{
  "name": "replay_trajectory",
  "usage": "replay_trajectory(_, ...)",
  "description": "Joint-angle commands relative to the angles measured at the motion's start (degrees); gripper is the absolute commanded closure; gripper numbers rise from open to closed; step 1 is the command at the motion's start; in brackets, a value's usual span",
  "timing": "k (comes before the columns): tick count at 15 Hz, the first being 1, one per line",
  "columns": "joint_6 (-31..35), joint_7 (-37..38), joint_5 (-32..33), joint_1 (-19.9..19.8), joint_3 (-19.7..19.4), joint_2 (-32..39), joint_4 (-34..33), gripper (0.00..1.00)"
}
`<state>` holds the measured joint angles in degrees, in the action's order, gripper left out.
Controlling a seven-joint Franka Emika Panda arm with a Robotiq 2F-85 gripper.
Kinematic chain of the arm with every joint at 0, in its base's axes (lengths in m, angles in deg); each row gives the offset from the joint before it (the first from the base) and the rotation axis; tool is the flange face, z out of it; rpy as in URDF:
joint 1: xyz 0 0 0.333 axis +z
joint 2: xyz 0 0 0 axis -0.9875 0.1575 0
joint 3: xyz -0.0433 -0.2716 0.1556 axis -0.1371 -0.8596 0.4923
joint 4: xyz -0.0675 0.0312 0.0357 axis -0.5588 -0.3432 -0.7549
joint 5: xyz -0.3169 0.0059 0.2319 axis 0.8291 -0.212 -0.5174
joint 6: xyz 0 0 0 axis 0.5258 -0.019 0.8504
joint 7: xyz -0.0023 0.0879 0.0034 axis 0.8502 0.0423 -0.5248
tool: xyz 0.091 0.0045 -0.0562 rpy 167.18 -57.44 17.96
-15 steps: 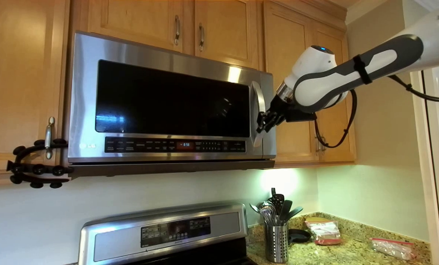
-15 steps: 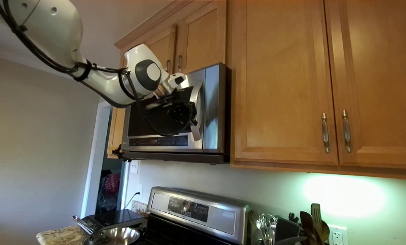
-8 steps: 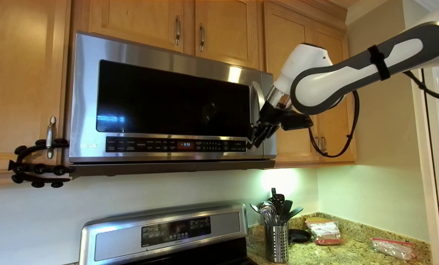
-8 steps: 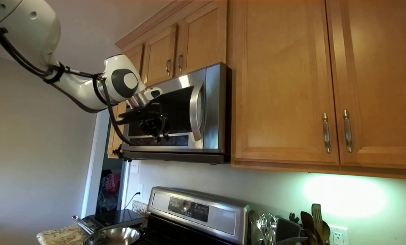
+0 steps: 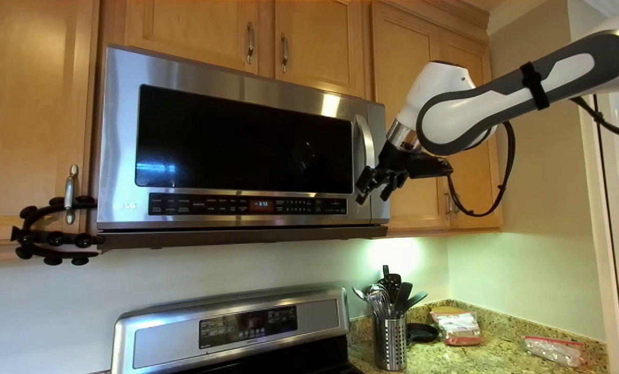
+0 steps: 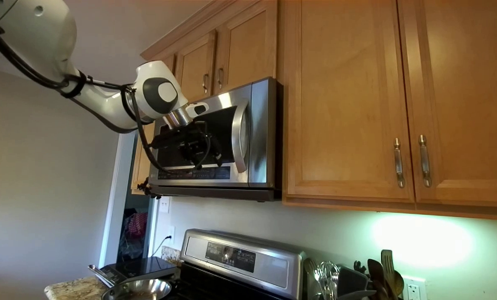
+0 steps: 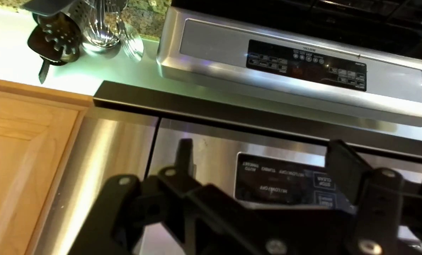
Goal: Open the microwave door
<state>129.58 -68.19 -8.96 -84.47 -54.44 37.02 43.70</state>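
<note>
White-and-grey arm (image 5: 501,108), black pincer (image 7: 261,143)

Microwave door (image 5: 231,143): steel, glossy glass; countertop (image 5: 483,358), seemingly stone.

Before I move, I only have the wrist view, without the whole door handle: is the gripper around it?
Observer: No. In an exterior view the whole door handle shows, the gripper apart from it.
Operator: And higher up, open or shut?
Observer: The microwave door looks shut; both exterior views show no gap at its upper handle-side corner.
Operator: Anything past the side my view cuts off?
Observer: What looks like a bendable black tripod, by the door's lower corner opposite the door handle.
</note>
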Motion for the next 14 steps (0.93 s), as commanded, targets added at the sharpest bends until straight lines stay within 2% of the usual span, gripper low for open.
replay_trajectory(1,0.88,-1.93,1.11,-1.43,-1.28,1.22,-3.42,0.00)
replay_trajectory(6,1.00,-6.03,1.18,-1.74,-2.90,3.75,-9.32,0.00)
replay_trajectory(14,4.78,-13.79,-2.24,-0.49,-7.10,9.40,-16.03,0.00)
